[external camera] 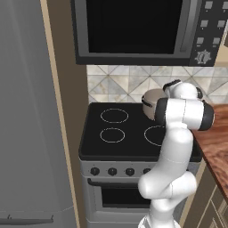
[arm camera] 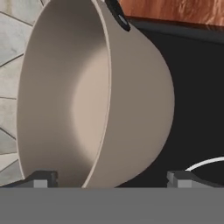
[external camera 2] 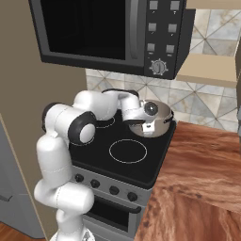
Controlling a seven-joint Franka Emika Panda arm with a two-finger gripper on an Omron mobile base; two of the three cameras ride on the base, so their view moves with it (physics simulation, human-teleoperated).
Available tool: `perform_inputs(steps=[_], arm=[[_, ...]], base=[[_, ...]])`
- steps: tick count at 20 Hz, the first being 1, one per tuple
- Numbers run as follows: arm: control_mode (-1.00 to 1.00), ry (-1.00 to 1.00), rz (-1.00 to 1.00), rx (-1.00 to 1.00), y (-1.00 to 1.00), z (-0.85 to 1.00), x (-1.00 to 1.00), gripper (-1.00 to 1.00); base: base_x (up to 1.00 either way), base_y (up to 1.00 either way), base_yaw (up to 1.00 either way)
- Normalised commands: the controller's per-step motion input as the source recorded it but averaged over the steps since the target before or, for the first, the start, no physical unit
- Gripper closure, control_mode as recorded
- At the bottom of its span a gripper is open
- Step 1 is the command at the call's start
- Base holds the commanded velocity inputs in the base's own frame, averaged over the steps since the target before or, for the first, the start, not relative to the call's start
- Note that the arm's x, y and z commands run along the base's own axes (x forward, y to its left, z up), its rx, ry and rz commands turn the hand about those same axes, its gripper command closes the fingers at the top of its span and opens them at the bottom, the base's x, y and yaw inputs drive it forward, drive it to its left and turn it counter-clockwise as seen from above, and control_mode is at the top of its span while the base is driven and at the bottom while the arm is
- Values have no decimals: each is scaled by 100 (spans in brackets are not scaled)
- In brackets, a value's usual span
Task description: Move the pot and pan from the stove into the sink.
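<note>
Beige pot sits at the stove's back right. My arm reaches across the stove, gripper spread wide, its fingers either side of the pot's rim.

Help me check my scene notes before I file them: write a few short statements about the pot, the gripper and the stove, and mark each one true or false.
1. The pot sits at the back of the stove, near the tiled wall. True.
2. The gripper is shut on the pot's rim. False: its jaws stand wide open, one finger on each side of the rim.
3. A microwave hangs above the stove. True.
4. The pot is full of water. False: the hand view shows a bare beige inside.
5. A wooden counter adjoins the stove. True.
</note>
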Motion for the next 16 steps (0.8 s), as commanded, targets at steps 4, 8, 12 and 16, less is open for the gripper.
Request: perform_inputs(steps=[4,8,12,16], arm=[[-100,1,0,0,-1,-2,21,-100],[-100,4,0,0,-9,-7,59,-100],[-100,5,0,0,-9,-5,45,-100],[-100,2,0,0,-3,-1,10,-100]], base=[[0,0,0],[0,0,0],[0,0,0],[0,0,0]])
